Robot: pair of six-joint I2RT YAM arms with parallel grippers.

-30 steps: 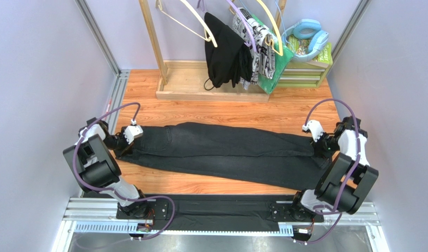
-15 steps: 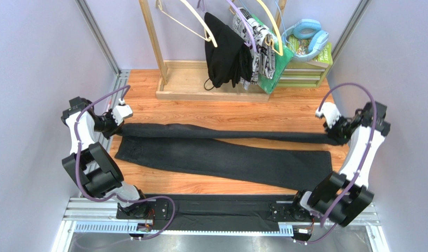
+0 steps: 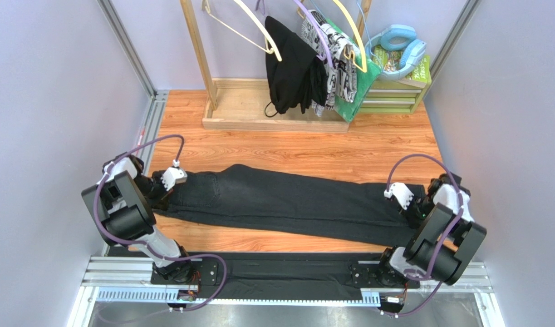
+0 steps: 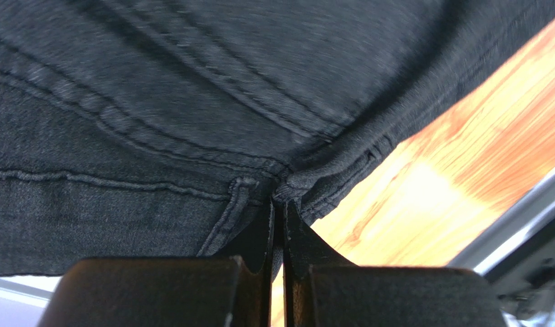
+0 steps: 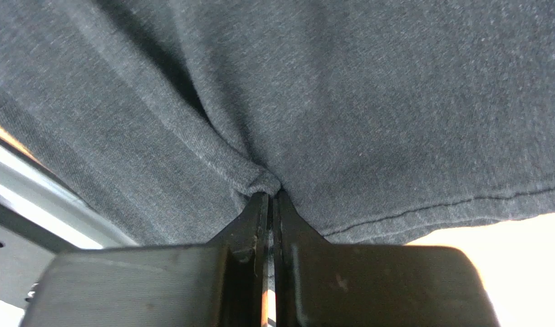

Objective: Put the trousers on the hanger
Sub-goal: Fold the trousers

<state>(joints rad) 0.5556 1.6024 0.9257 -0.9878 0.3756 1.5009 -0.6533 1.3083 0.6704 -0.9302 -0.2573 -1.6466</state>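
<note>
- Black denim lies flat across the wooden table: the trousers stretch from one arm to the other, waist at the left and hems at the right, and seem to be doubled leg over leg into one long strip.
- Left gripper — jaws pressed together on a bunched fold of the waistband seam, low against the table.
- Right gripper — likewise clamped, with a small pucker of cloth near the hem pinched between its fingers.
- Pale cream, the hanger hangs on the wooden rack at the back, well apart from the trousers, with nothing on it.
- Done, as I judge it: the garment is laid out, though still being folded and straightened.
- Left to do: nearly all of the real work. The hanger must be brought down or reached, and the trousers passed over its bar so they hang evenly.
</note>
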